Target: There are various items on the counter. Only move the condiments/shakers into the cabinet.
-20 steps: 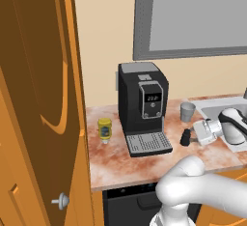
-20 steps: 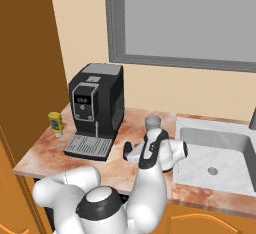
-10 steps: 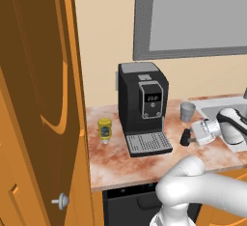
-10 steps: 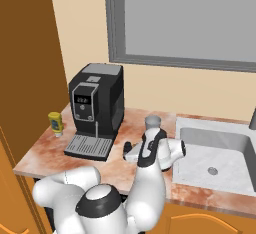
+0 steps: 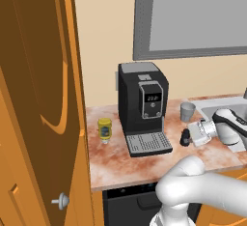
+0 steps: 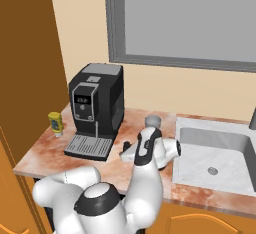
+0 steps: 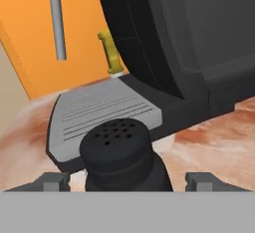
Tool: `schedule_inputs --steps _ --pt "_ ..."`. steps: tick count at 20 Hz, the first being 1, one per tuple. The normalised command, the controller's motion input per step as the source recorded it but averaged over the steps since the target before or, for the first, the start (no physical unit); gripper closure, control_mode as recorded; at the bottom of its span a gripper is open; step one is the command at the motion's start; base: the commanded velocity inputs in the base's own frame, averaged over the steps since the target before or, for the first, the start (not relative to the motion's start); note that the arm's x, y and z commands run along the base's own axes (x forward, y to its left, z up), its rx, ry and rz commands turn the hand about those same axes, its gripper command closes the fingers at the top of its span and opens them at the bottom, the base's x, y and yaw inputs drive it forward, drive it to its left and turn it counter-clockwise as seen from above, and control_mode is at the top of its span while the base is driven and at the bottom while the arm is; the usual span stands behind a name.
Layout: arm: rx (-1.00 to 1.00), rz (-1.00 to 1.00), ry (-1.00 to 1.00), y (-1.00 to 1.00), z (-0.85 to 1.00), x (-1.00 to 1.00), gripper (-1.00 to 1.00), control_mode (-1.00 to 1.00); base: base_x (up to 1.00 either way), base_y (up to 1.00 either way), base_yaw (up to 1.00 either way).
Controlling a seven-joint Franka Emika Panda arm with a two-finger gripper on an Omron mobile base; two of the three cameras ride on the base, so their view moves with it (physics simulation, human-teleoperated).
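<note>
A small black shaker (image 7: 115, 147) with a perforated top stands on the counter (image 5: 144, 164) just right of the coffee machine's drip tray. My gripper (image 7: 127, 181) is level with it, one fingertip on each side and a gap left at both. The jaws are open around the shaker (image 5: 185, 137), with the gripper (image 5: 187, 138) reaching in from the right. A yellow mustard bottle (image 5: 104, 130) stands left of the machine, also visible past the tray (image 7: 110, 53). The orange cabinet door (image 5: 34, 99) stands open at the left.
The big black coffee machine (image 5: 143, 106) sits close to the shaker's left. A grey cup (image 5: 187, 111) stands behind the gripper. The sink (image 6: 215, 153) lies to the right. My white arm (image 6: 145, 168) crosses the counter's front edge.
The hand has crept slightly left toward the coffee machine, closing in around the black shaker. The mustard bottle and cup have not moved.
</note>
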Motion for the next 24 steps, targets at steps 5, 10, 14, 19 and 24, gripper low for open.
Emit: schedule_inputs --steps 5,10,14,19,24 --pt "0.0 0.0 -0.02 0.0 0.22 -0.11 1.0 -1.0 0.0 0.0 0.0" --pt "0.0 -0.06 -0.12 0.0 0.95 -0.41 1.0 -1.0 0.0 0.0 0.0" --pt "0.0 -0.08 -0.12 0.03 1.0 -0.4 1.0 -1.0 0.0 0.0 0.0" --pt "0.0 -0.1 -0.04 0.1 1.0 -0.36 1.0 -1.0 0.0 0.0 0.0" --pt "0.0 -0.11 0.0 0.25 0.94 -0.36 1.0 -1.0 0.0 0.0 0.0"
